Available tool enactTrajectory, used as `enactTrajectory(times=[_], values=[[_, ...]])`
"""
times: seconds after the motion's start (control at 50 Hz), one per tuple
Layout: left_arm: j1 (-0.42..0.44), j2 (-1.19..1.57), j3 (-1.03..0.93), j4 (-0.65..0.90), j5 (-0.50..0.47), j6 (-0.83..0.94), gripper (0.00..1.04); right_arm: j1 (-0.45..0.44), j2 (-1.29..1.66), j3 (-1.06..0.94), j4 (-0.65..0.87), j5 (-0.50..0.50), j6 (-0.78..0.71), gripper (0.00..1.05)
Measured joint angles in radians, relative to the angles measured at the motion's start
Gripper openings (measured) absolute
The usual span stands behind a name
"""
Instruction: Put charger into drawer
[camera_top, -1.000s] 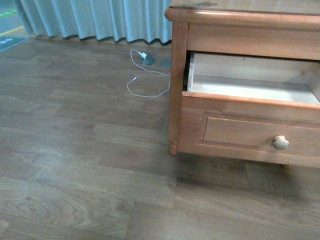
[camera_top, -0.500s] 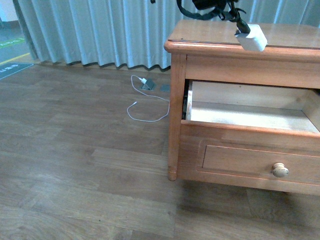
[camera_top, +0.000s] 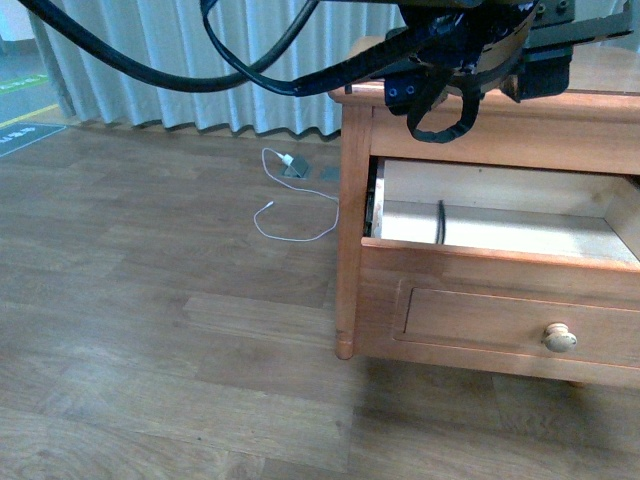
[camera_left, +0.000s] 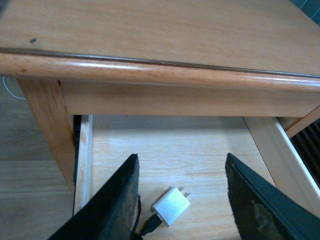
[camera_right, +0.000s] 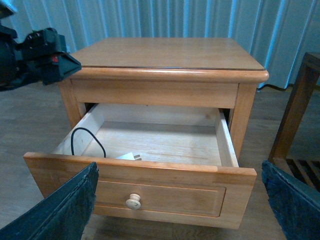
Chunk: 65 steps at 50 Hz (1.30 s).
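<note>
Lying in drawer (camera_left: 165, 145): light, rigid charger (camera_left: 171, 206), limp cable (camera_top: 441, 222). Best pinched across its flat sides. Left gripper (camera_left: 180, 158), right gripper (camera_right: 178, 170) agape, empty.

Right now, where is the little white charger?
In the left wrist view, the charger lies on the floor of the open drawer, in its left half, below the open left gripper; its black cable loops beside it.

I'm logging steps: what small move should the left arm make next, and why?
Probably raise the left gripper clear of the drawer: its jaws stand open, and the charger lies free on the drawer floor below them, with its cable inside too.
</note>
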Motion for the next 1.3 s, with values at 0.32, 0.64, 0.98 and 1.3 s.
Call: enactTrajectory(times=[0.32, 0.64, 0.98, 1.3], values=[[0.040, -0.420, -0.354, 0.084, 0.003, 0.102, 0.99, 0.000, 0.000, 0.000, 0.000, 0.000, 0.000, 0.97], [0.030, -1.049, -0.747, -0.052, -0.056, 0.141, 0.99, 0.000, 0.000, 0.000, 0.000, 0.000, 0.000, 0.97], [-0.050, -1.576, -1.040, -0.339, -0.268, 0.016, 0.99, 0.000, 0.000, 0.000, 0.000, 0.000, 0.000, 0.97], [0.168, -1.723, -1.202, -0.399, -0.173, -0.069, 0.99, 0.002, 0.000, 0.000, 0.000, 0.001, 0.000, 0.97]])
